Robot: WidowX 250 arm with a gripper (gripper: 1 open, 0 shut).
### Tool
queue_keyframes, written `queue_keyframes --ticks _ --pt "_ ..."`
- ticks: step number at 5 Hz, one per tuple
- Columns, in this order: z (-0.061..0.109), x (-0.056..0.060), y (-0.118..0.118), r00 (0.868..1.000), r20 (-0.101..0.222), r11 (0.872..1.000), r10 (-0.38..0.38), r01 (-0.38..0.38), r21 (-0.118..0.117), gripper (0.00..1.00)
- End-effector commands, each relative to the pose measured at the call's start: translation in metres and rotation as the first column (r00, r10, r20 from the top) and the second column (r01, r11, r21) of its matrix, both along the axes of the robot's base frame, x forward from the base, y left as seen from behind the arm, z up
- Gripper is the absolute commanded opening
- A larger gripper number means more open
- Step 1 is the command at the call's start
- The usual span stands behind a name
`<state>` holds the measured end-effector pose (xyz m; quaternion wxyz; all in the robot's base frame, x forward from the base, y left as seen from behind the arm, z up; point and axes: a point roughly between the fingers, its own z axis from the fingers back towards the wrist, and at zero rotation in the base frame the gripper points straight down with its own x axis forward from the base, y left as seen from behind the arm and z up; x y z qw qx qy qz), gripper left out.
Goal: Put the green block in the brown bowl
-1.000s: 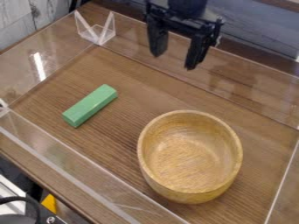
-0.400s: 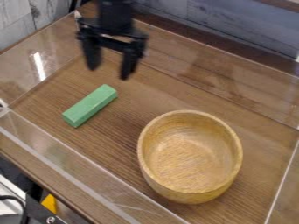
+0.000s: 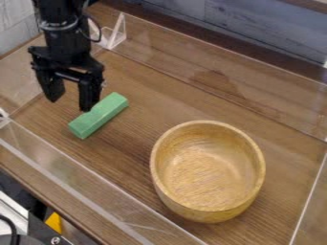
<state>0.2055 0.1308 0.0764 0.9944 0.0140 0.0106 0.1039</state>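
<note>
The green block lies flat on the wooden table, left of centre, angled from lower left to upper right. The brown bowl stands upright and empty at the lower right. My gripper hangs pointing down just left of and slightly behind the block's upper end, open, with nothing between its black fingers. It hovers beside the block, not around it.
Clear acrylic walls enclose the wooden tabletop on the front and left sides. A small clear plastic stand sits at the back left. A panelled wall runs along the back.
My gripper has swept from the back centre toward the left and nearer the camera, dropping lower, and now hangs beside the green block. Block and bowl have not moved.
</note>
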Motion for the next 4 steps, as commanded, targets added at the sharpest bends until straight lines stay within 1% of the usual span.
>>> queue_keyframes --ticks 1,2,4 --pt "0.003 0.005 -0.004 0.996 0.047 0.997 -0.080 0.079 0.013 1.00" --pt "-0.001 0.008 -0.010 0.987 0.054 0.989 -0.150 0.150 0.005 1.00" --pt "-0.024 0.014 -0.014 0.996 0.067 0.998 -0.062 0.063 -0.007 1.00"
